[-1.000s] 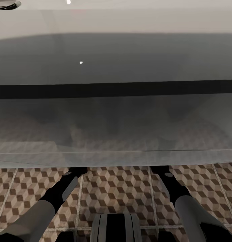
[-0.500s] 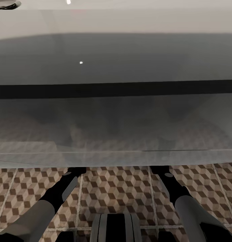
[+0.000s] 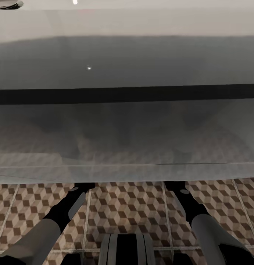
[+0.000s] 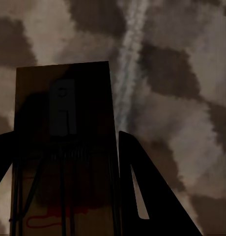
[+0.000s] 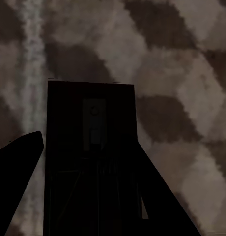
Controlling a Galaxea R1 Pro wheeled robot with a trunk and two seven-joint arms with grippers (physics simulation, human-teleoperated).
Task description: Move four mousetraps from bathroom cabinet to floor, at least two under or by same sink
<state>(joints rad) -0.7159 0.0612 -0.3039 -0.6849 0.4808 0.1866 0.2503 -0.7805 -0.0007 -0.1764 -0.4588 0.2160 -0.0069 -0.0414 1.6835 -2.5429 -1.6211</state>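
Both mousetraps (image 4: 64, 147) (image 5: 91, 157) held, view barely shifted

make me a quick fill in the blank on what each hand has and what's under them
1. The left hand grips a ___.
2. The right hand grips a second mousetrap, so ___ hands are loaded.
3. Behind both traps lies the cube-patterned ___ floor.
4. In the head view, both arms reach under a glossy ___ basin.

Missing words: mousetrap; both; tile; white

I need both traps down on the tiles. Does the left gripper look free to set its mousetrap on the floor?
Probably yes: the left gripper holds its mousetrap with only bathroom floor tile showing beyond it, nothing between.
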